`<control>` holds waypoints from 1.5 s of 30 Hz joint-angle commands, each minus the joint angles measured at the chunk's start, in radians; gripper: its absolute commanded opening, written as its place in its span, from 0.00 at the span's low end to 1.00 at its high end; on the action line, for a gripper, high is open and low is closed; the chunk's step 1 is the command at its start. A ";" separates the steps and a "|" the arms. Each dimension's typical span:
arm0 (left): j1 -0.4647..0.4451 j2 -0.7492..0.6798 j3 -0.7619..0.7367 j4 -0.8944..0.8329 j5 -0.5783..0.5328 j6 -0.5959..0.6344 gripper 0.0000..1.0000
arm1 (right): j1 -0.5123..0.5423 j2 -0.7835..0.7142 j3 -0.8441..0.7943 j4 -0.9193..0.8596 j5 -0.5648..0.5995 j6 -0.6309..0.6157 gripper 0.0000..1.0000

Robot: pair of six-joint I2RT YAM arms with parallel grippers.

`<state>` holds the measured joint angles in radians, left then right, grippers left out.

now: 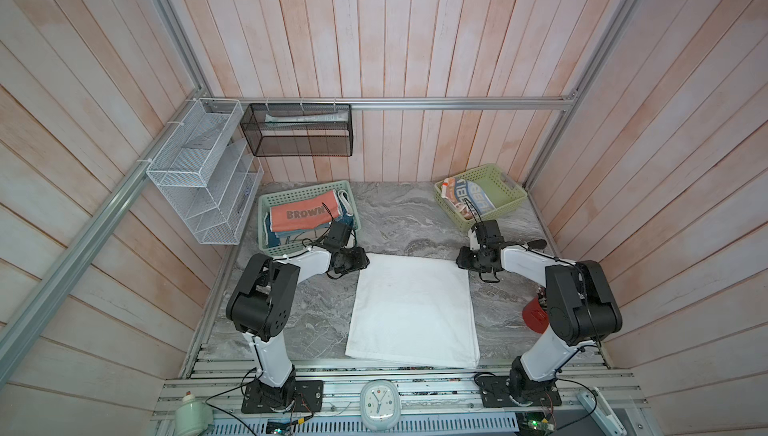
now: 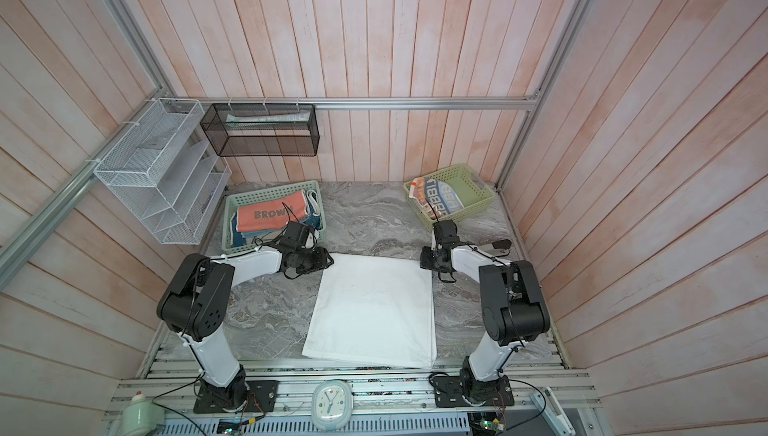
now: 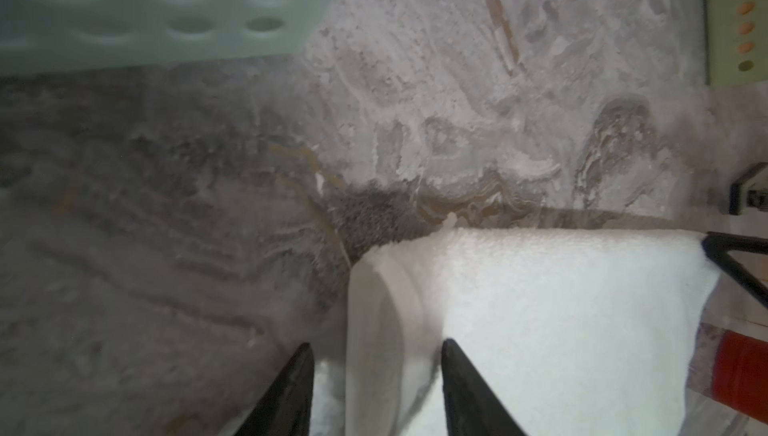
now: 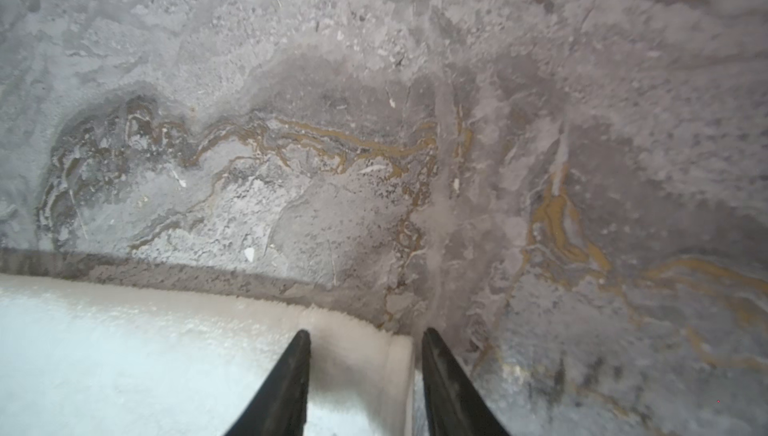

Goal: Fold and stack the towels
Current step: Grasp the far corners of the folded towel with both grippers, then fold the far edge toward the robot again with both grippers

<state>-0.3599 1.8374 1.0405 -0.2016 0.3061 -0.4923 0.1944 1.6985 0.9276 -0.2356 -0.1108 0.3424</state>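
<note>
The left gripper (image 3: pixel 376 344) is seen spread. Its two dark fingers (image 3: pixel 457 376) stand apart, and the far left corner of the white towel (image 3: pixel 540 309) lies between them, with its smooth hem. The cloth is not pinched. The right gripper (image 4: pixel 365 332) is spread as well. The far right corner of the white towel (image 4: pixel 124 351) lies in the gap, nearer to one finger, and bare table (image 4: pixel 415 122) is seen by that same finger.

In both top views the white towel (image 1: pixel 411 313) (image 2: pixel 372 313) is laid flat in the middle of the grey marbled table (image 1: pixel 395 222). Its near edge reaches the front of the table. The two grippers are placed at its two far corners, one arm on each side.

Behind the left arm a green basket (image 1: pixel 303 191) is set on the table. A coral towel (image 1: pixel 301 214) is folded on top in it, and the word "BROWN" can be read on it in dark letters. Blue cloth is seen below it, and a cream cloth at the side of the basket.

At the far right corner of the table a second green basket (image 1: pixel 500 189) is set. A striped towel (image 1: pixel 469 199) in blue, orange and white lies in it. Large letters are printed on it, but they are turned away and cannot be read with certainty.
</note>
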 commanded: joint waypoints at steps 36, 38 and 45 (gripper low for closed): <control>0.121 -0.188 -0.005 0.257 0.263 0.144 0.00 | -0.019 -0.082 0.163 0.182 -0.161 -0.278 0.00; 0.124 -0.189 -0.007 0.267 0.276 0.153 0.00 | -0.019 -0.078 0.170 0.199 -0.174 -0.290 0.00; 0.124 -0.233 -0.119 0.367 0.298 0.155 0.00 | -0.021 -0.136 0.042 0.307 -0.219 -0.287 0.00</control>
<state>-0.2386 1.6440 0.9726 0.0929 0.5739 -0.3584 0.1795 1.5967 1.0290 0.0132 -0.2913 0.0719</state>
